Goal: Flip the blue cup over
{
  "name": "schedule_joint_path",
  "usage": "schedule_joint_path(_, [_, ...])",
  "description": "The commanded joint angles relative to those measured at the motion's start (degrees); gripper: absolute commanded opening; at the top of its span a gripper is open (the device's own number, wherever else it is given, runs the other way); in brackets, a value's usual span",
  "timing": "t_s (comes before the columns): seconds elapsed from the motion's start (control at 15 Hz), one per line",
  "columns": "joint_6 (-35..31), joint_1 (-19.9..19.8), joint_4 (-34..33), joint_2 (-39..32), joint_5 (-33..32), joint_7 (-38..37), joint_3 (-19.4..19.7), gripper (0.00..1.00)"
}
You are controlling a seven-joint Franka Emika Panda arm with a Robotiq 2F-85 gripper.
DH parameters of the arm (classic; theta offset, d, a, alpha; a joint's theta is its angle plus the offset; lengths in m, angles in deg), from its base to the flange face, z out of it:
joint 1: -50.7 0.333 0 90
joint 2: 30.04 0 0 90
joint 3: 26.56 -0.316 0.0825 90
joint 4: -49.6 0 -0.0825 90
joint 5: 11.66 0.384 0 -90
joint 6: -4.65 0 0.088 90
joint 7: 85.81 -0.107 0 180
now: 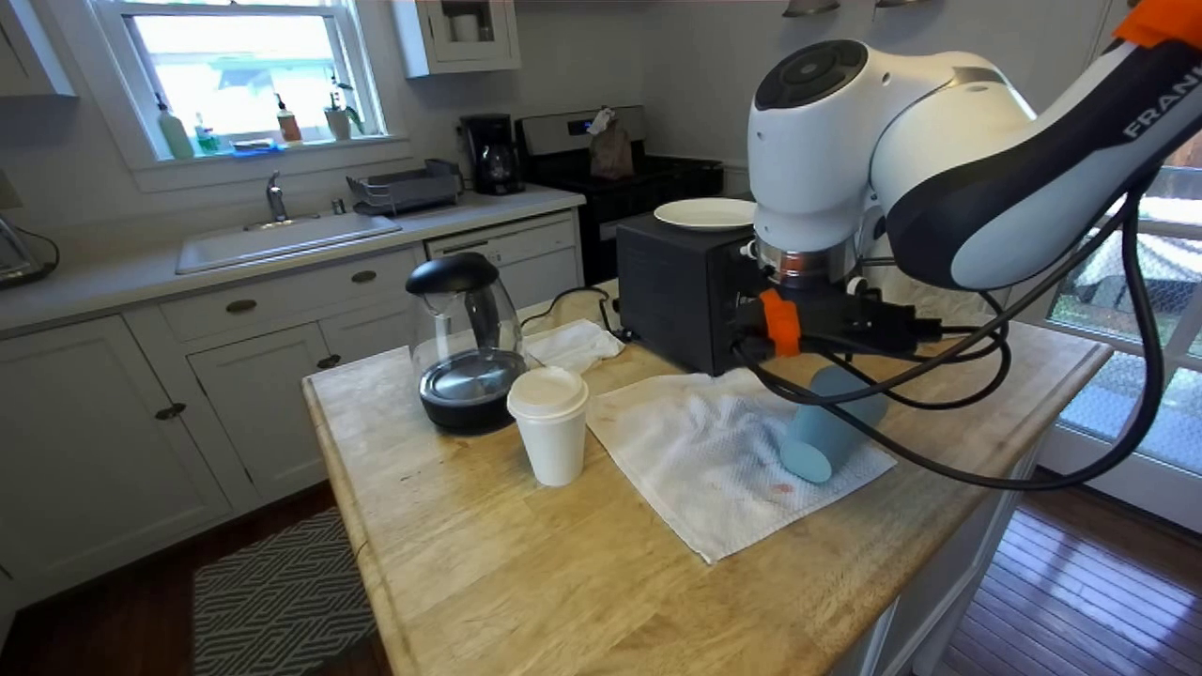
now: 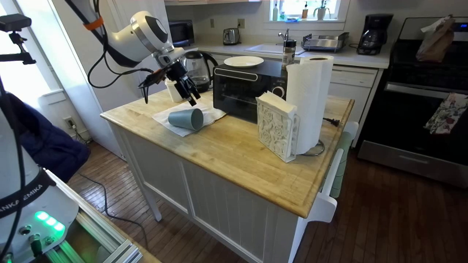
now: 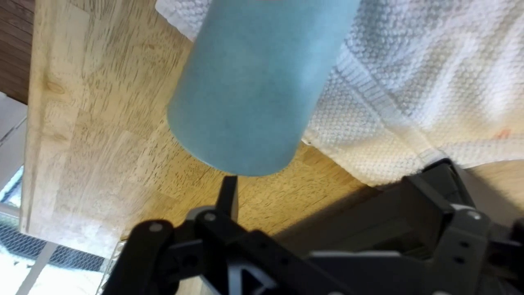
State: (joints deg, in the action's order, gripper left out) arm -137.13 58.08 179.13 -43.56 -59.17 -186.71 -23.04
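Note:
The blue cup (image 1: 826, 439) lies on its side on a white towel (image 1: 685, 451). Its closed base faces the camera in that exterior view; its open end faces away from the towel in an exterior view (image 2: 182, 119). In the wrist view the cup (image 3: 254, 90) fills the upper middle, its rim end nearest my gripper and lying over bare wood. My gripper (image 3: 335, 174) is open and empty, fingers spread wide. In an exterior view the gripper (image 2: 195, 100) hangs above and just past the cup's open end, apart from it.
A toaster oven (image 2: 234, 95) with a white plate (image 2: 244, 61) on top stands close beside the gripper. A lidded white cup (image 1: 552, 437) and a glass kettle (image 1: 470, 376) stand past the towel. A napkin holder (image 2: 276, 126) and paper towel roll (image 2: 309, 98) stand farther along.

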Motion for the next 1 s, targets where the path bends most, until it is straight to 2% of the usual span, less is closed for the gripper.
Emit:
schedule_joint_path(0.0, [-2.78,-3.34,0.11,1.20,6.17,8.56,-0.99,1.00])
schedule_joint_path(0.2, [-5.43,-6.31,0.52,1.59,13.96,19.81,-0.33,1.00])
schedule_joint_path(0.47, [-3.53,-9.40,0.30,2.12,26.74,35.08,0.67,1.00])
schedule_joint_path(0.6, [-2.78,-13.71,0.40,2.16,33.47,44.46,-1.85,1.00])
schedule_joint_path(0.8, [0.92,-13.87,-0.15,2.24,43.15,55.98,0.39,1.00])
schedule_joint_path(0.93, [4.53,-14.14,-0.33,2.31,46.58,59.57,1.80,1.00])
